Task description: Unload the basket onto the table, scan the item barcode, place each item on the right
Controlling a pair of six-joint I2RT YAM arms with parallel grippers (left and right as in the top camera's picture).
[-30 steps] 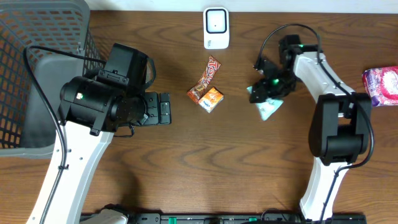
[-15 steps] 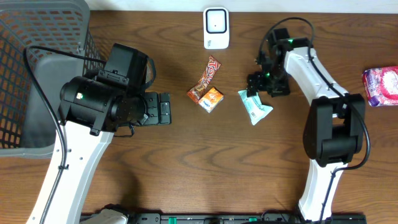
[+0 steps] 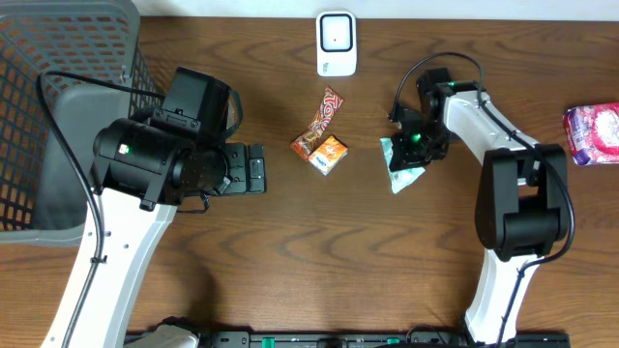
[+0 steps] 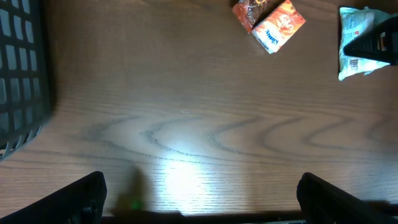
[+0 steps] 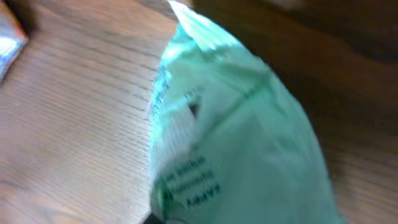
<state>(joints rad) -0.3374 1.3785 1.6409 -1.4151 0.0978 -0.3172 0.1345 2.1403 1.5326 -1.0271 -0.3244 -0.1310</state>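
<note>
A mint-green snack packet (image 3: 404, 174) lies right of the table's centre. In the right wrist view the packet (image 5: 236, 143) fills the picture, blurred and very close, and hides my fingers. My right gripper (image 3: 413, 145) sits low over the packet's upper end, shut on it. The white barcode scanner (image 3: 336, 43) stands at the back edge. My left gripper (image 4: 199, 202) hovers wide open over bare wood with nothing between its fingers (image 4: 84, 198). It also sees the packet (image 4: 354, 46) at its top right.
A brown candy bar (image 3: 325, 114) and an orange box (image 3: 332, 153) lie at centre. A grey mesh basket (image 3: 58, 116) stands at the far left. A pink packet (image 3: 592, 133) rests by the right edge.
My right gripper came down from beside the green packet onto its upper end and closed. The packet shifted slightly. The left arm has not moved.
</note>
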